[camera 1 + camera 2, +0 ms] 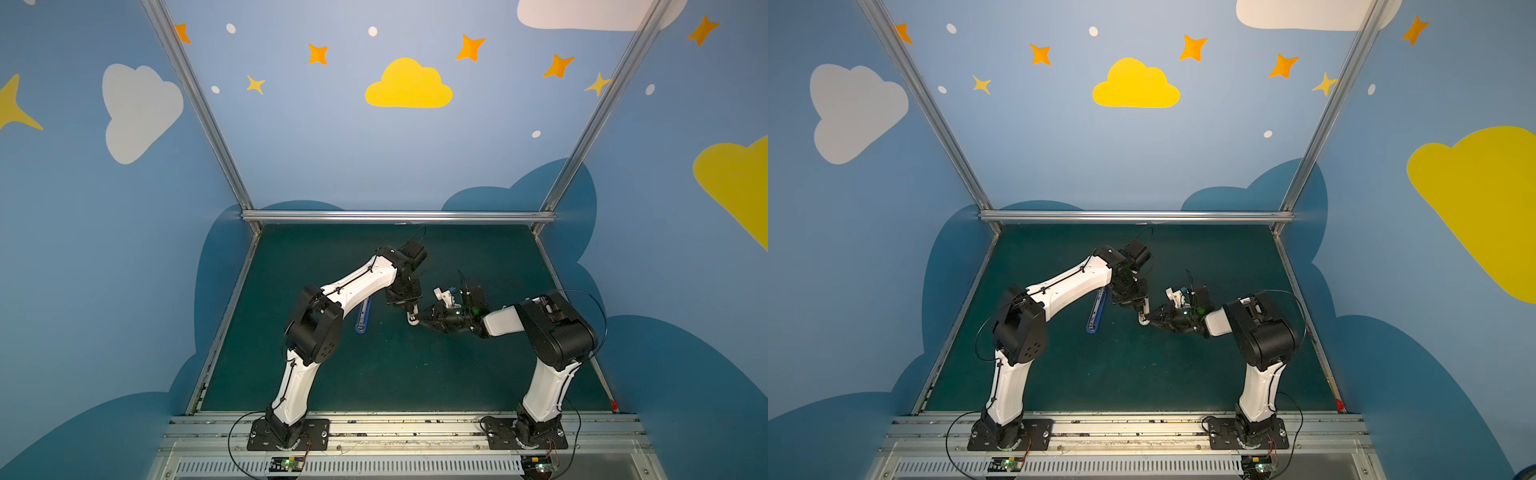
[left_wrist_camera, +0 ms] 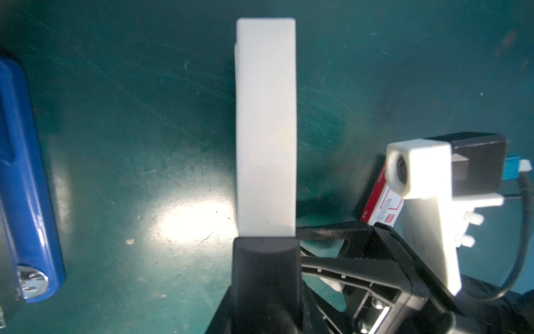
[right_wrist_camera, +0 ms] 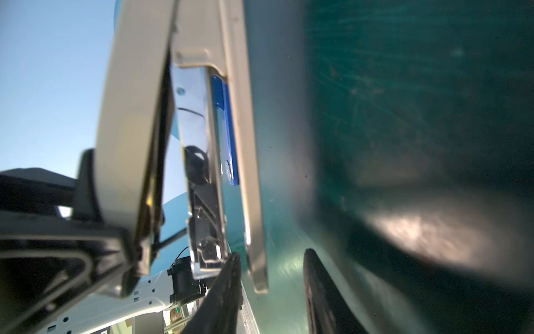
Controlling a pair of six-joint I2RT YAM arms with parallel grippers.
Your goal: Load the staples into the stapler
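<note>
The blue stapler (image 1: pixel 363 318) (image 1: pixel 1096 316) lies on the green mat, partly under my left arm; it also shows in the left wrist view (image 2: pixel 26 188). My left gripper (image 1: pixel 411 318) (image 2: pixel 265 26) points down at the middle of the mat. Its black fingers (image 3: pixel 133 115) are shut on a white stapler. My right gripper (image 1: pixel 420 321) (image 3: pixel 271 254) reaches in from the right, its black fingers (image 3: pixel 228 289) apart and level with the white stapler's lower end. The red-and-white staples box (image 2: pixel 381 199) lies behind the right wrist camera.
The green mat (image 1: pixel 374 374) is walled by blue panels and an aluminium frame rail (image 1: pixel 395 216) at the back. Both arm bases stand on the front rail (image 1: pixel 415 428). The two grippers almost touch at the middle.
</note>
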